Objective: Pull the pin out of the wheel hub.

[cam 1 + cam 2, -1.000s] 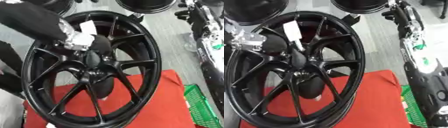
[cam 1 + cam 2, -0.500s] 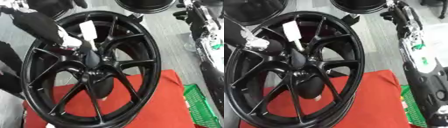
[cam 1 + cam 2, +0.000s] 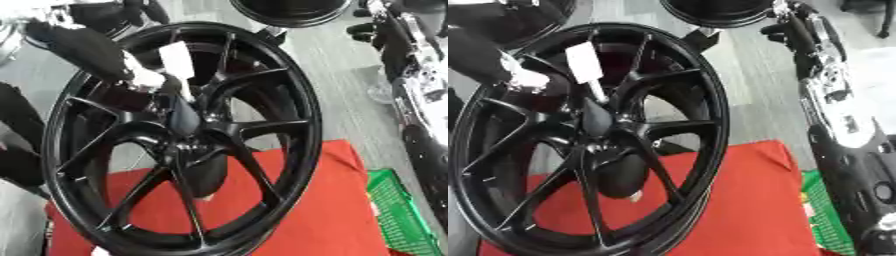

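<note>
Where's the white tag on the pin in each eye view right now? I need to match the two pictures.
Left eye view: white tag upper centre-left, just right of the robot hand.
Right eye view: same tag upper left.
Shared landmark: the black wheel hub below the tag, wheel standing on the red cloth.
</note>
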Tool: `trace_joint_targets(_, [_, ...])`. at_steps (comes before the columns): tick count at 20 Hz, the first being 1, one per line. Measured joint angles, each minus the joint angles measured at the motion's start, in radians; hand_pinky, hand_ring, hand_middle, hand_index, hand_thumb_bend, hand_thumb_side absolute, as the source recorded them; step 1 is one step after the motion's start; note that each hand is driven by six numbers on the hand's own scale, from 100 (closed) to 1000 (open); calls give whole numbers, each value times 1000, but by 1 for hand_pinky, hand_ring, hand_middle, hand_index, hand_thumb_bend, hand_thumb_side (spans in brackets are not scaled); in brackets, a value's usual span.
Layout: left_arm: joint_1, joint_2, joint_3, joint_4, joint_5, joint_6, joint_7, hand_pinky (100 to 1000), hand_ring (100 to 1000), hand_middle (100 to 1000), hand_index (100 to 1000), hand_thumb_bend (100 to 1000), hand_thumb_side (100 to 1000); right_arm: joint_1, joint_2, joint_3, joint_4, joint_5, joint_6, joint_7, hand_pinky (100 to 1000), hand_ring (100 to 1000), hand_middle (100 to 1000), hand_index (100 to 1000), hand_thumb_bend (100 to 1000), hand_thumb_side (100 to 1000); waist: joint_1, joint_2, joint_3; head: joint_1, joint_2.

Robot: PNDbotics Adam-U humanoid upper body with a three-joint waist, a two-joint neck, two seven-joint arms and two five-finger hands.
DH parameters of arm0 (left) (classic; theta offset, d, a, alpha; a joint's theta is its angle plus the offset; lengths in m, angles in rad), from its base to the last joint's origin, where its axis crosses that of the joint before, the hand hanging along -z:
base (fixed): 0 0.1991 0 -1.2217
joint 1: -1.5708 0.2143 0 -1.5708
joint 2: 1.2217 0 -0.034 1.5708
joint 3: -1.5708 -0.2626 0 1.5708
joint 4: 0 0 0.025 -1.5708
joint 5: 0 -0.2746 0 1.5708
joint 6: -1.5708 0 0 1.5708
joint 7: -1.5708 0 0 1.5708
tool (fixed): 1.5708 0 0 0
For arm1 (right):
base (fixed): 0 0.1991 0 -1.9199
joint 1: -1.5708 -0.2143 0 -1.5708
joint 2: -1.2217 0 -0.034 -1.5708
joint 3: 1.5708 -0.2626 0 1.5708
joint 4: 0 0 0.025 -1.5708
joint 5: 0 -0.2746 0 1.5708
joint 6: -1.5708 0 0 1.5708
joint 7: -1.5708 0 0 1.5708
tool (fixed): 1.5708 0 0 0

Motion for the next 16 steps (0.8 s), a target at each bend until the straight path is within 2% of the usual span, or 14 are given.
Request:
trace_joint_targets(6, [3,-38,1,99,-38,-6,-1,903,907,880,891,589,426,-7,1,2,0,0,2,2,778,641,701,750,100,629,0,0,-8,8,0])
trace_joint_targets(16, [8,-104,37,259,-102,-86,8,904,912,884,889,588,442,-15,8,9,0,1,2,14,778,642,701,750,100,631,-3,1,-17,13,-5])
